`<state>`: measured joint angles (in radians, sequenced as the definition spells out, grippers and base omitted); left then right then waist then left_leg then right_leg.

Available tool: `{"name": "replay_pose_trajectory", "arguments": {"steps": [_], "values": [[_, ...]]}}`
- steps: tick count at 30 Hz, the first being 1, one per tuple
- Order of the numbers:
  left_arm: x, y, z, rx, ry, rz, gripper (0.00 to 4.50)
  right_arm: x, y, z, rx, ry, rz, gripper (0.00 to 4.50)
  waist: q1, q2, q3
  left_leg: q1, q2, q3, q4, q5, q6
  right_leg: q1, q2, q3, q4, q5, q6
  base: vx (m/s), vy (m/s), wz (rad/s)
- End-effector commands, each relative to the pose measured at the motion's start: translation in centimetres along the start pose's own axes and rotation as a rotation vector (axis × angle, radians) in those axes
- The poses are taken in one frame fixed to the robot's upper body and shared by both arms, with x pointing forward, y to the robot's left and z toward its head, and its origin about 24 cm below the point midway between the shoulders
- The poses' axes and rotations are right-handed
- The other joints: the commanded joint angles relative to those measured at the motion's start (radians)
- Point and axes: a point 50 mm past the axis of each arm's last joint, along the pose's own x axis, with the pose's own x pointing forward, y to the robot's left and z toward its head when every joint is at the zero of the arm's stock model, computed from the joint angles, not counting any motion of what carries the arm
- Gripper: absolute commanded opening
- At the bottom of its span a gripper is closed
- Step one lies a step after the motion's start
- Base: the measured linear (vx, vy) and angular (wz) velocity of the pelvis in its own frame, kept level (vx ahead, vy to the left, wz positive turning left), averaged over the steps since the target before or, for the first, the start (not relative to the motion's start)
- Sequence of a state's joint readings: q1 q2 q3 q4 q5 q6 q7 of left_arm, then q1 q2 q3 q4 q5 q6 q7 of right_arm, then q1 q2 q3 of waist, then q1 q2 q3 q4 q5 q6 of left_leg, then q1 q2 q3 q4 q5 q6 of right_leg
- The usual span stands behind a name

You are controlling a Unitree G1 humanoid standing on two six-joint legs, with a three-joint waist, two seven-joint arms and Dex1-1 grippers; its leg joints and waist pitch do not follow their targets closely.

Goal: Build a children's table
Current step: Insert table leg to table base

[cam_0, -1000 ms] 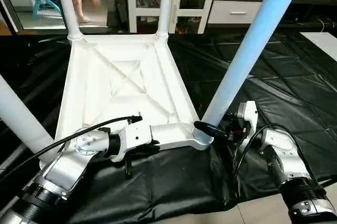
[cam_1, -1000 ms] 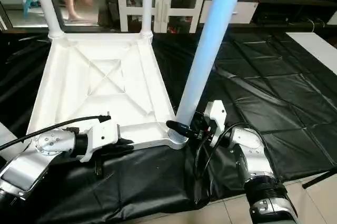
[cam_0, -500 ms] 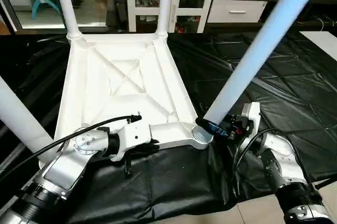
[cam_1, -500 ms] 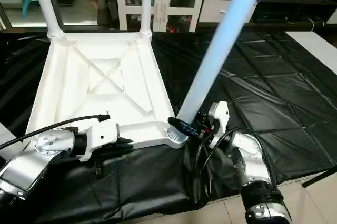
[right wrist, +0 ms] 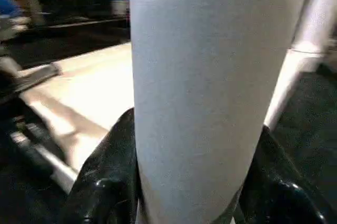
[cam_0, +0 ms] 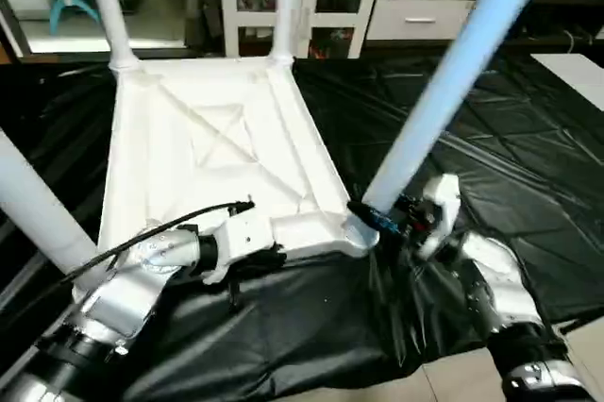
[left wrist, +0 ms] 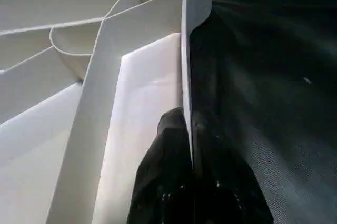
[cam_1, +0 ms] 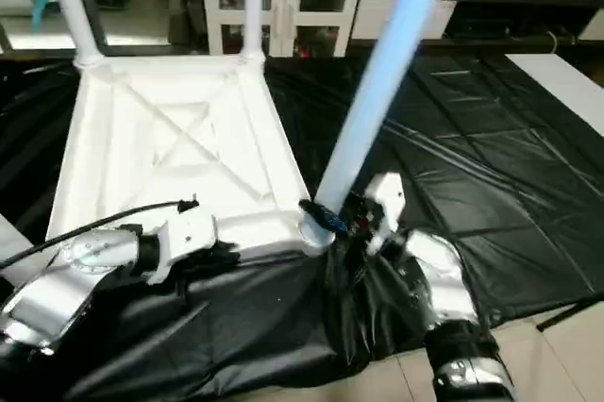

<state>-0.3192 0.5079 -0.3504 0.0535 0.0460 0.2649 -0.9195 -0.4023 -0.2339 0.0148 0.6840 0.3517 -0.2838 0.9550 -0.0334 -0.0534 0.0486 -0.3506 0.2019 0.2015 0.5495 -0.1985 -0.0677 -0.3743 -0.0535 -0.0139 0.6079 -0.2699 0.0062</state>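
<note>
- Eye views: the white top (cam_0: 212,152) lies ribbed underside up on black sheeting (cam_0: 528,157). The near-right leg (cam_0: 444,91) leans from its corner socket (cam_0: 354,232) up and to the right; two far legs stand upright.
- Left wrist view: the left gripper (left wrist: 190,145) is pinched on the top's near rim.
- Right wrist view: the right gripper (right wrist: 195,145) clasps the leg's base, a black finger on either side.

Both forearms are silver with black collars near the elbows. A black cable (cam_0: 160,233) arcs over the left forearm (cam_0: 127,289). The fingers (left wrist: 174,182) are glossy black.
</note>
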Motion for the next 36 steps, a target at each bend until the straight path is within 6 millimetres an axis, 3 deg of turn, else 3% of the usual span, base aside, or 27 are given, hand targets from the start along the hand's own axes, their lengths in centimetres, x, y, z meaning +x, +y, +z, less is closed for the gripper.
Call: {"name": "replay_pose_trajectory", "arguments": {"steps": [1, 8, 12, 13, 14, 15, 16, 17, 18, 21, 23, 26, 32, 36], "values": [[0.7, -1.1, -1.0, -0.05, 0.04, -0.039, 0.0, -4.3, 0.2, -6.7, 0.188, 0.336, -0.217, 1.87, -0.008, 0.018, 0.001, 0.005, 0.047, -0.03, -0.082, -0.429, -0.047, -0.026, -0.065, 0.049, -0.113, -0.328, -0.14, 0.0, 0.0, 0.0], [2.2, 0.3, 1.9, -0.127, 0.011, 0.117, 0.0, -2.3, -1.2, -6.6, 0.202, 0.337, -0.489, 1.87, -0.021, 0.027, -0.002, -0.001, 0.043, -0.022, -0.075, -0.355, -0.035, -0.012, -0.061, 0.047, -0.102, -0.183, -0.185, 0.0, 0.0, 0.0], [3.8, 0.9, 3.9, -0.19, 0.027, 0.244, 0.0, -0.9, -1.8, -6.5, 0.213, 0.357, -0.648, 1.87, -0.025, 0.036, -0.006, 0.004, 0.045, -0.019, -0.07, -0.305, -0.051, -0.007, -0.059, 0.043, -0.092, -0.089, -0.211, 0.0, 0.0, 0.0], [4.2, 0.9, 4.3, -0.2, 0.026, 0.262, 0.0, -0.7, -2.0, -6.4, 0.199, 0.369, -0.677, 1.87, -0.024, 0.032, -0.01, -0.001, 0.042, -0.017, -0.065, -0.252, -0.049, 0.003, -0.057, 0.042, -0.084, -0.016, -0.218, 0.0, 0.0, 0.0], [4.6, 1.0, 4.6, -0.219, 0.034, 0.291, 0.0, -0.4, -2.2, -6.2, 0.183, 0.371, -0.721, 1.87, -0.019, 0.038, -0.016, -0.005, 0.038, -0.016, -0.057, -0.176, -0.035, 0.013, -0.054, 0.041, -0.073, 0.113, -0.223, 0.0, 0.0, 0.0], [5.2, 1.4, 4.8, -0.244, 0.057, 0.361, 0.0, 0.1, -2.5, -5.8, 0.16, 0.366, -0.815, 1.87, -0.021, 0.039, -0.014, -0.009, 0.036, -0.015, -0.053, -0.12, -0.026, 0.018, -0.052, 0.039, -0.065, 0.226, -0.232, 0.0, 0.0, 0.0], [5.2, 1.4, 4.8, -0.244, 0.057, 0.361, 0.0, 0.1, -2.5, -5.8, 0.16, 0.366, -0.815, 1.87, -0.021, 0.039, -0.014, -0.009, 0.036, -0.015, -0.053, -0.12, -0.026, 0.018, -0.052, 0.039, -0.065, 0.226, -0.232, 0.0, 0.0, 0.0], [5.4, 1.6, 4.8, -0.253, 0.067, 0.392, 0.0, 0.4, -2.6, -5.7, 0.156, 0.364, -0.836, 1.87, -0.018, 0.036, -0.016, -0.002, 0.033, -0.011, -0.048, -0.095, -0.018, 0.018, -0.049, 0.037, -0.063, 0.292, -0.237, 0.0, 0.0, 0.0], [5.6, 1.9, 4.8, -0.261, 0.079, 0.428, 0.0, 0.7, -2.5, -5.6, 0.149, 0.367, -0.845, 1.87, -0.016, 0.034, -0.013, -0.008, 0.029, -0.011, -0.048, -0.102, -0.006, 0.024, -0.049, 0.037, -0.061, 0.31, -0.236, 0.0, 0.0, 0.0], [5.7, 2.3, 4.7, -0.28, 0.087, 0.473, 0.0, 1.7, -2.2, -5.2, 0.095, 0.368, -0.841, 1.87, -0.014, 0.035, -0.008, -0.003, 0.032, -0.012, -0.052, -0.178, -0.006, 0.019, -0.051, 0.035, -0.071, 0.192, -0.221, 0.0, 0.0, 0.0], [5.7, 2.3, 4.8, -0.284, 0.092, 0.476, 0.0, 1.9, -2.2, -5.2, 0.079, 0.369, -0.844, 1.87, -0.015, 0.036, -0.006, -0.003, 0.036, -0.014, -0.055, -0.242, -0.015, 0.012, -0.053, 0.036, -0.08, 0.054, -0.204, 0.0, 0.0, 0.0], [5.5, 2.2, 4.7, -0.28, 0.1, 0.472, 0.0, 2.3, -1.9, -5.3, 0.103, 0.362, -0.845, 1.87, -0.016, 0.036, -0.005, -0.004, 0.036, -0.014, -0.055, -0.254, -0.021, 0.008, -0.054, 0.038, -0.084, 0.002, -0.198, 0.0, 0.0, 0.0], [5.4, 2.0, 4.3, -0.265, 0.104, 0.454, 0.0, 3.1, -1.6, -4.7, 0.169, 0.264, -0.775, 1.87, -0.018, 0.039, -0.007, -0.009, 0.036, -0.014, -0.051, -0.194, -0.001, 0.015, -0.052, 0.037, -0.072, 0.129, -0.214, 0.0, 0.0, 0.0], [5.2, 2.1, 4.3, -0.25, 0.095, 0.452, 0.0, 3.7, -1.6, -3.5, 0.12, 0.178, -0.675, 1.87, -0.017, 0.04, -0.008, -0.008, 0.037, -0.013, -0.049, -0.193, 0.017, 0.018, -0.055, 0.037, -0.07, 0.15, -0.232, 0.0, 0.0, 0.0]]}}
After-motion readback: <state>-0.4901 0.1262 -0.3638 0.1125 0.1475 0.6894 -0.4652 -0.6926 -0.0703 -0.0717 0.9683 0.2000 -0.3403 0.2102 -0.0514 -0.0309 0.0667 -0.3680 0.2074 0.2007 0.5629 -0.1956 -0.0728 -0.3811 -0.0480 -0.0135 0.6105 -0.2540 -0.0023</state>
